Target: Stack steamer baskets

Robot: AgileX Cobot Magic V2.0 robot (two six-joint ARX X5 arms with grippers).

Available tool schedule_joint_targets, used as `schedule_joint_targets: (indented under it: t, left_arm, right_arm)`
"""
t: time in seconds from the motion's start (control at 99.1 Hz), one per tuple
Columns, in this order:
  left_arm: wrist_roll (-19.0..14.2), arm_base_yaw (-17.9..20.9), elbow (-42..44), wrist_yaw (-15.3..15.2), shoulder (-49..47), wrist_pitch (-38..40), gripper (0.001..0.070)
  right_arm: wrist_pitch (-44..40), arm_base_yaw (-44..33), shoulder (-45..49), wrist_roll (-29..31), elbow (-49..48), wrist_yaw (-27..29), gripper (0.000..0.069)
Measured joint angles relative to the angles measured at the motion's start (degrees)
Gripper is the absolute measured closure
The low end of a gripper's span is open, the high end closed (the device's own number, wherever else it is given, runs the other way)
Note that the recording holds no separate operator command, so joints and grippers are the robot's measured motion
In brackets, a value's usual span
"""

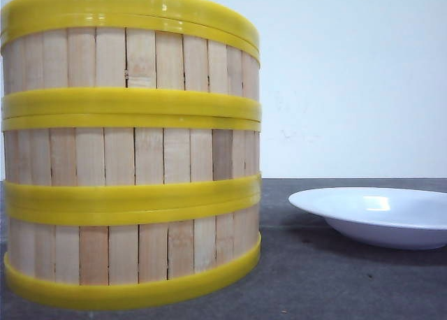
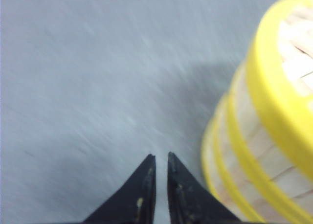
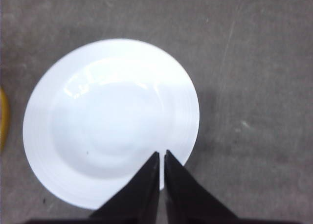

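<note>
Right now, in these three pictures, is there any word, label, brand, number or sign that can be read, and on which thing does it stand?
None: no text shows in any view.
steamer baskets: plain wood slats and yellow rims, no print.
white plate: blank; one tiny dark speck, not a letter.
left gripper and right gripper: bare black fingers, nothing legible.

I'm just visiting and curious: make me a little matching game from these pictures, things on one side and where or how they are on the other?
Things:
1. steamer baskets
2. white plate
3. left claw
4. right claw

Descriptions:
A. shut, above the plate's edge
B. stacked three high
C. empty, right of the stack
D. shut, over bare table beside the stack

Pairs: 1-B, 2-C, 3-D, 4-A
</note>
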Motion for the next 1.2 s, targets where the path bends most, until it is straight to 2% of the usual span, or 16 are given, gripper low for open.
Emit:
schedule_joint_targets:
  t: [0.131, 0.232, 0.434, 0.575, 0.717, 1.201]
  left_arm:
    - [-0.1, 0.2, -10.7, -2.7, -8.9, 9.9, 0.0695]
    - [-0.5, 0.8, -19.8, -2.7, -15.8, 15.9, 0.0695]
    - [-3.8, 1.3, -34.9, -2.8, -26.6, 25.6, 0.0695]
    - [-4.2, 2.0, -36.9, -2.8, -26.4, 29.2, 0.0695]
    - [-4.4, 3.2, -36.9, -2.7, -26.6, 29.2, 0.0695]
    - [-4.6, 3.1, -36.9, -2.7, -26.6, 29.2, 0.0695]
  right_arm:
    - [1.9, 0.0, 0.0, 0.0, 0.0, 0.0, 0.0681]
    - [3.2, 0.0, 0.0, 0.0, 0.0, 0.0, 0.0681]
    - [5.4, 0.0, 0.0, 0.0, 0.0, 0.0, 0.0681]
    - [6.3, 0.0, 0.0, 0.0, 0.0, 0.0, 0.0681]
    - [7.6, 0.0, 0.0, 0.0, 0.0, 0.0, 0.0681]
    - [9.2, 0.0, 0.0, 0.0, 0.0, 0.0, 0.0681]
